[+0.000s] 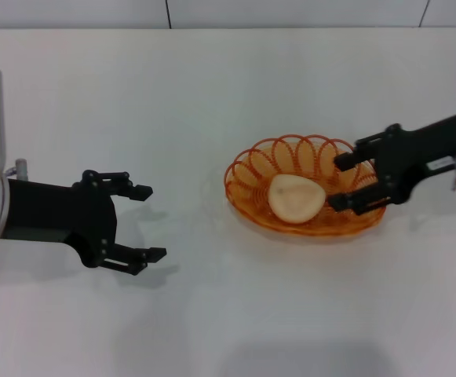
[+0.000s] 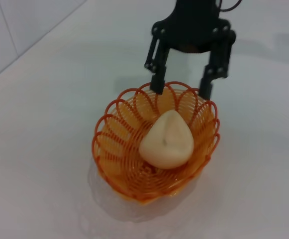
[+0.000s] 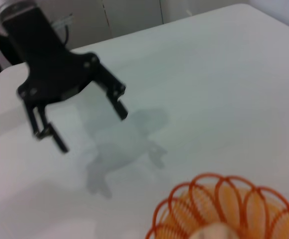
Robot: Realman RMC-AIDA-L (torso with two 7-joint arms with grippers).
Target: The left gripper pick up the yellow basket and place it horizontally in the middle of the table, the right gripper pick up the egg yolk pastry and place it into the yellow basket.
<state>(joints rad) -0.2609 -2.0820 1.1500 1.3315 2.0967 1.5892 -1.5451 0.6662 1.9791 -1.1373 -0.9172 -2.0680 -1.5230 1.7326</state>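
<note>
One yellow basket (image 1: 306,185) is sitting on the white surface (image 1: 212,94), right of centre in the head view, and one egg yolk pastry (image 1: 294,197) is lying inside it, slightly toward the basket's left half. Two end effectors are showing.

The right end effector (image 1: 345,183) is reaching in from the right edge of the head view, its two fingers spread apart and gripping nothing; their tips are hanging over the basket's right rim, one near the upper arches and one near the lower edge, with the pastry just beside them but not between them. The left end effector (image 1: 149,223) is hovering at the lower left of the head view, well apart from the basket, fingers also spread wide and empty.

The left wrist view is showing the basket (image 2: 156,142) end-on with the pastry (image 2: 167,141) resting on the mesh floor, and the right end effector (image 2: 181,89) at the far rim, details the head view is flattening. The right wrist view is catching only the looped rim (image 3: 224,204) at the lower right of the frame, a sliver of the pastry (image 3: 211,233) at the bottom edge, and the left end effector (image 3: 92,129) at the upper left, casting a shadow on the surface (image 3: 209,79).
</note>
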